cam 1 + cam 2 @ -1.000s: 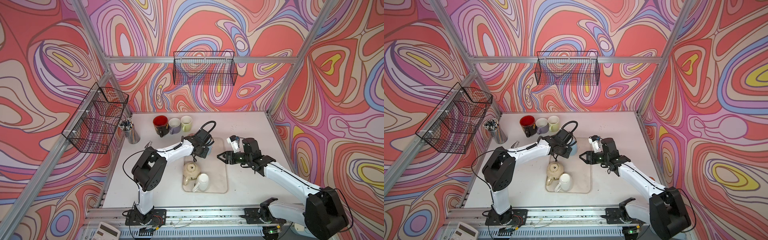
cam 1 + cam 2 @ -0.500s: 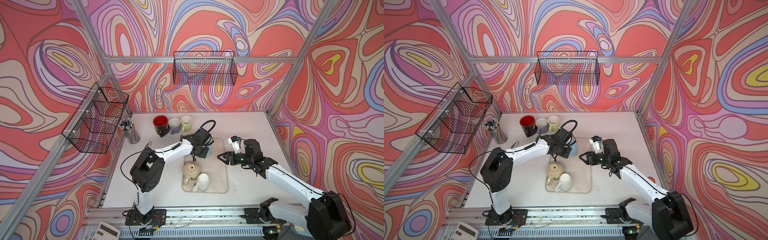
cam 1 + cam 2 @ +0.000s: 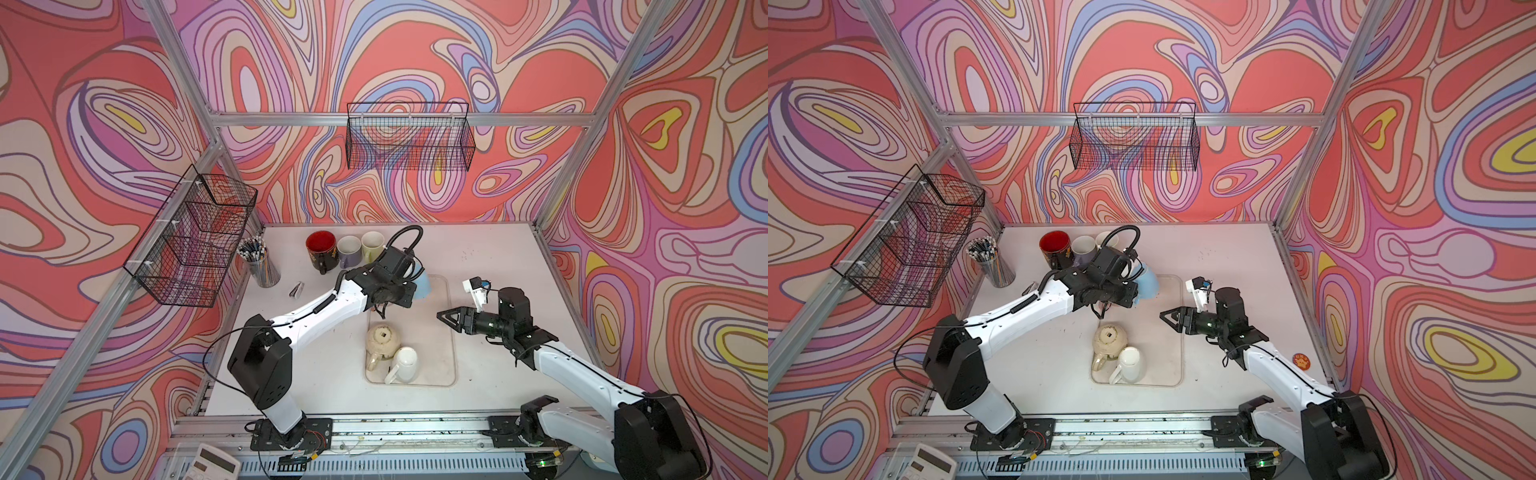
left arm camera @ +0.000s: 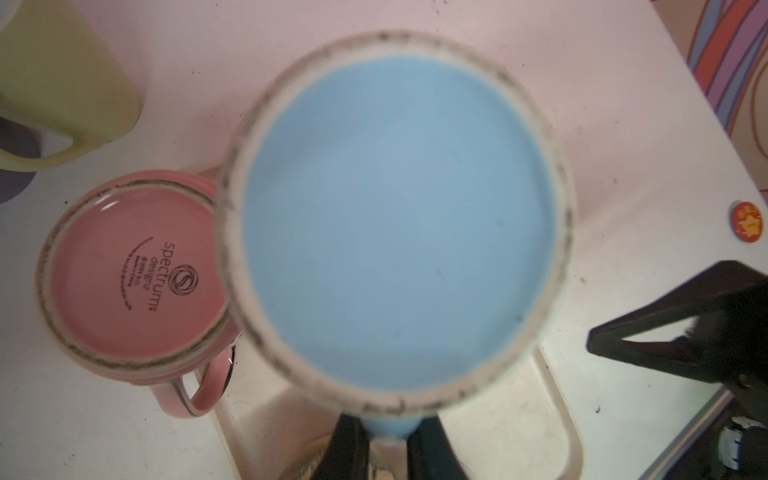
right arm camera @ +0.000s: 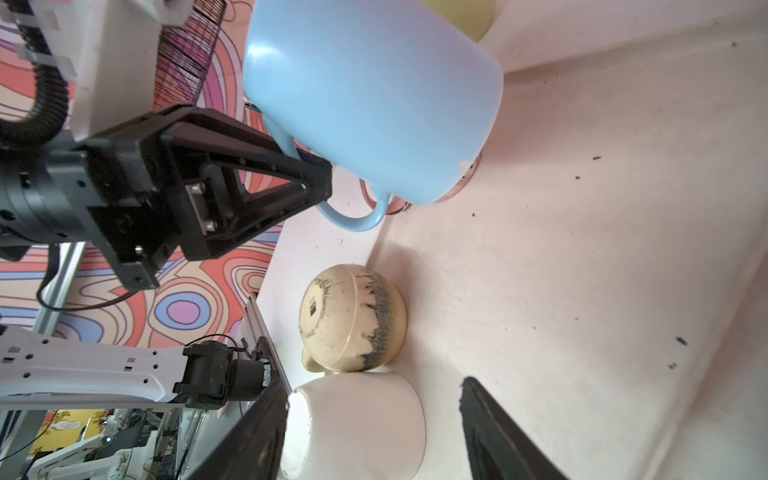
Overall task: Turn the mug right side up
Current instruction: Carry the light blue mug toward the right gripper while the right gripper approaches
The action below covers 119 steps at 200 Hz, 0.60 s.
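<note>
The blue mug (image 5: pixel 374 95) hangs tilted near the middle of the tray's far edge, and we see its base facing the left wrist camera. Our left tool (image 5: pixel 318 180) is clamped on its handle. Just beside it stands an upside-down pink mug (image 4: pixel 133 282). Our right tool (image 3: pixel 444 319) hovers over the tray's right edge, jaws apart, holding nothing.
</note>
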Each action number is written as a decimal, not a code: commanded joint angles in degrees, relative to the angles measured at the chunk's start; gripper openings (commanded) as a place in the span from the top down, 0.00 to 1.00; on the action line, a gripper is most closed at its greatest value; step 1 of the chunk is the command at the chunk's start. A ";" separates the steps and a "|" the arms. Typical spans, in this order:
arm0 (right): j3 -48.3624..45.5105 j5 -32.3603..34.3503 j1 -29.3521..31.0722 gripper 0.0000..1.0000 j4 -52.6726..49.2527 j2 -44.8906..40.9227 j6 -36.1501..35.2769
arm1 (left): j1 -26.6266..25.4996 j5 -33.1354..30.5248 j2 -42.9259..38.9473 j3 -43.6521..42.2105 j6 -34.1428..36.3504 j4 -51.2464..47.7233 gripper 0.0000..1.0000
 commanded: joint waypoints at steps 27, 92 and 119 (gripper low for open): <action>-5.87 -8.98 -1.91 0.31 29.09 -0.05 11.55 | -0.15 7.01 -8.20 -2.26 -2.49 11.96 1.00; -8.03 -11.43 -2.48 0.32 63.97 10.13 26.67 | 1.57 15.70 -14.69 -8.21 -9.27 24.84 1.00; -6.17 -12.30 -2.84 0.34 75.24 17.63 33.01 | 2.37 18.75 -16.79 -10.96 -12.23 30.24 1.00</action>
